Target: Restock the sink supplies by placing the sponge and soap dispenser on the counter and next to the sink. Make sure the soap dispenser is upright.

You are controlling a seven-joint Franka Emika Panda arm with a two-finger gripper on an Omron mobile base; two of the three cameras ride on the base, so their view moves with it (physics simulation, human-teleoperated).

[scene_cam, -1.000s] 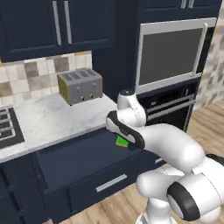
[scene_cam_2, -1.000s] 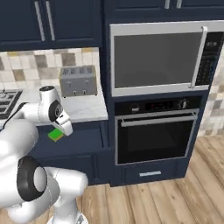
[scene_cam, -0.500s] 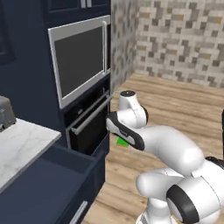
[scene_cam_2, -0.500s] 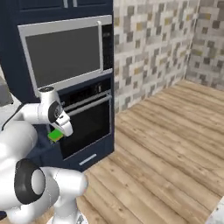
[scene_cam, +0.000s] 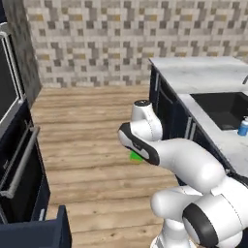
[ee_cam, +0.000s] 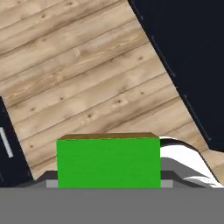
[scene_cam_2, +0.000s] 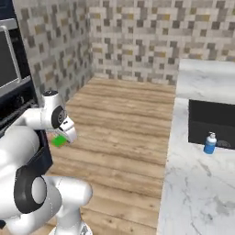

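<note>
**Hand view: sponge in my grip, sink side coming up**

Hand view shows the sponge [ee_cam: 108, 162] square in front of the camera, green face toward the lens with its brownish-yellow layer along the top edge, clamped between my fingers; my gripper [scene_cam: 137, 155] is closed on it and carried low over the wooden floor [ee_cam: 87, 74]. In the left base view the green patch peeks out beneath my wrist, well apart from the counter [scene_cam: 203, 72].

I judge this to be the carry step for the sponge: it is picked up but not yet set down. The soap dispenser [scene_cam_2: 210, 143] already stands upright on the marble at the edge of the sink [scene_cam_2: 215, 121], so that half looks finished.

Next I need to get nearer the counter, lift the sponge above its edge, find a bare patch of marble beside the basin, clear of the bottle so I do not tip it, then lower and release.
</note>
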